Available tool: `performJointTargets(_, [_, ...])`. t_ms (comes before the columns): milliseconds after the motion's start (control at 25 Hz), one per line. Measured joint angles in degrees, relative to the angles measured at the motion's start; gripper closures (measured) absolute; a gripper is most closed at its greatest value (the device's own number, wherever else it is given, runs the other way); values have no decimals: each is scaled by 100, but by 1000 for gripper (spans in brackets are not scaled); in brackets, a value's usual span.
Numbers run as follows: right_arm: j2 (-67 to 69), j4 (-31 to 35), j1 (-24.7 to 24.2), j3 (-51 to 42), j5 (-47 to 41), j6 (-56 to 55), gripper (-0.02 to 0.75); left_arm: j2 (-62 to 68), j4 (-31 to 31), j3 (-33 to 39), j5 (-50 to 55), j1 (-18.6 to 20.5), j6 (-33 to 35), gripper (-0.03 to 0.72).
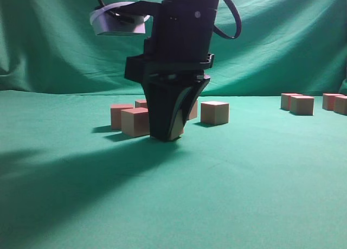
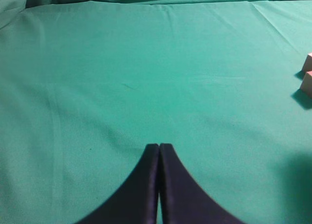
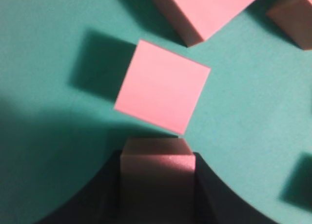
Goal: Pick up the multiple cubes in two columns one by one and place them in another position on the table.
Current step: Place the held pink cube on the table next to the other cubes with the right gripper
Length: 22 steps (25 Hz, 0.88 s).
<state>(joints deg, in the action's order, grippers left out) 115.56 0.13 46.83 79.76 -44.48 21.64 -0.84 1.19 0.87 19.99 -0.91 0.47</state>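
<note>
Pink wood sits between my right gripper (image 3: 157, 185) fingers: they are closed on one cube (image 3: 157, 155), held low, at the green table (image 1: 227, 184) or just above it; I cannot tell which. Directly ahead of the fingertips lies the next cube (image 3: 162, 87), turned diagonal to the jaws and very near, so I judge the release must be straight up, without pushing forward. More cubes (image 1: 214, 112) stand beyond, and another group (image 1: 302, 104) is far at the right. My left gripper (image 2: 159, 151) has its fingers pressed together, empty, well apart from all cubes.
</note>
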Motion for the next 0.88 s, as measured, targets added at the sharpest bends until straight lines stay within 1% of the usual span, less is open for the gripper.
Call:
performJointTargets(440, [24,26,0,0,0,0,465,0,0,0,0,0,0,688])
performJointTargets(480, [24,26,0,0,-12,0,407,0,0,0,0,0,0,688])
performJointTargets(760, [24,50,0,0,-45,0,178,0,0,0,0,0,0,688])
performJointTargets(880, [-17,58,0,0,-107,0,183,0,0,0,0,0,0,688])
